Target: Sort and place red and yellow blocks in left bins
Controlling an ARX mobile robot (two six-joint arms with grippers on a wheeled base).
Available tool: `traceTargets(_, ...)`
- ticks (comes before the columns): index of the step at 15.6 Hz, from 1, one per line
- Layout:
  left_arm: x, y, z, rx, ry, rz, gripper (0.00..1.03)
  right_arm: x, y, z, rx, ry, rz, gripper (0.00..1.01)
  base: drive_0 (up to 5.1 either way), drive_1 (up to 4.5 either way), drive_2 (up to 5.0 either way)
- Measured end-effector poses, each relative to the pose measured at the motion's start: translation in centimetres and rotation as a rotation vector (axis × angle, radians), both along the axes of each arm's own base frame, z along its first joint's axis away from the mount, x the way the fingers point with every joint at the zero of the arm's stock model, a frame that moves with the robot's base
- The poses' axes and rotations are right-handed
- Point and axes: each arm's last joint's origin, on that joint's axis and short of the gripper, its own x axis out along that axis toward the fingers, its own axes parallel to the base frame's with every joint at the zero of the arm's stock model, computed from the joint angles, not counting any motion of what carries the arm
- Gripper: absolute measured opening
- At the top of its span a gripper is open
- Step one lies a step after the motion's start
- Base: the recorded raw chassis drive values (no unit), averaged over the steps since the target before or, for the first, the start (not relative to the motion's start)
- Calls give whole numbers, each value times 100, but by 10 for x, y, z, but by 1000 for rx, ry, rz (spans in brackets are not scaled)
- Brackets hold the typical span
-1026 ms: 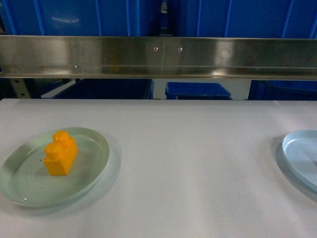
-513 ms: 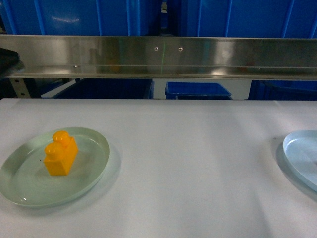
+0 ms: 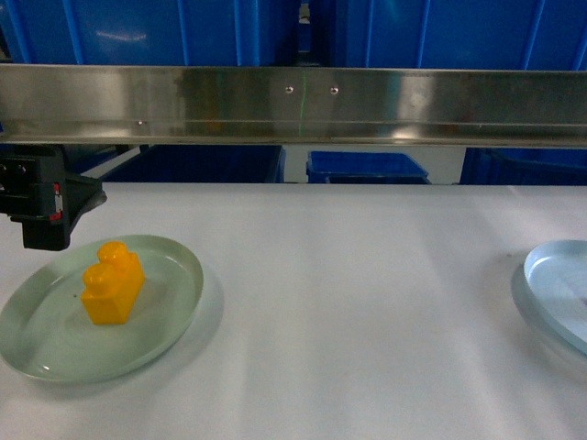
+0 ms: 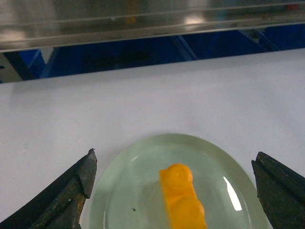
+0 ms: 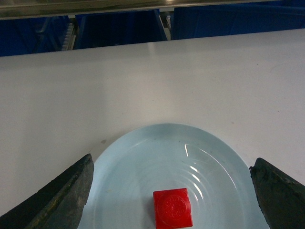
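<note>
Resting nearest on the white table point(image 3: 348, 302), a pale green plate point(image 3: 165, 316) holds the yellow brick point(image 3: 112, 282), its two studs up. Over that plate the left gripper point(image 4: 174, 191) hangs with jaws spread wide to either side of the brick, touching nothing. On the table's right side, a pale blue plate point(image 5: 143, 191) holds a small red block point(image 5: 173, 208); the right gripper point(image 5: 171, 191) sits above it, jaws likewise apart and empty. Farther back runs a steel rail point(image 3: 293, 105), and behind it stand the blue bins point(image 3: 119, 32).
</note>
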Motion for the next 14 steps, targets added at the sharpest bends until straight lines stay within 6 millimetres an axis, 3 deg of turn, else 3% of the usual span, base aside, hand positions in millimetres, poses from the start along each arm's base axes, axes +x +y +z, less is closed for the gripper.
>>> traceTargets(7, -1, 1, -1, 3, -3, 9, 98, 0, 1, -2, 20, 14, 10, 98, 0, 0, 0)
traceTargets(10, -1, 1, -1, 3, -2, 8, 98, 24, -10, -30, 62, 147, -2, 98, 0, 0, 0)
traceTargets(14, -1, 1, -1, 4, -3, 11, 98, 62, -23, -46, 62, 209, 1, 98, 0, 0, 0)
